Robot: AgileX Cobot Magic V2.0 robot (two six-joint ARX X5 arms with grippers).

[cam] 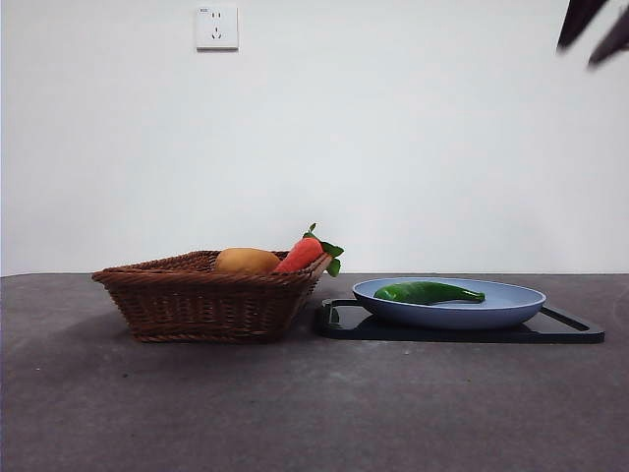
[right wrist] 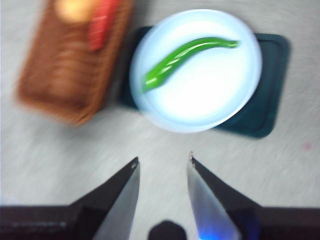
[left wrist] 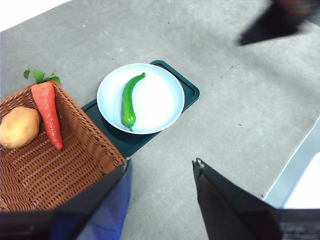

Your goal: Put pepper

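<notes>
- Pepper is lying on its side in the pale blue plate, which sits on a dark tray right beside the wicker basket.
- Basket's got a potato and a carrot in it.
- Right gripper hangs above the table near the plate, jaws apart, empty.
- Left gripper is up high too, jaws partly open, holding nothing.
</notes>
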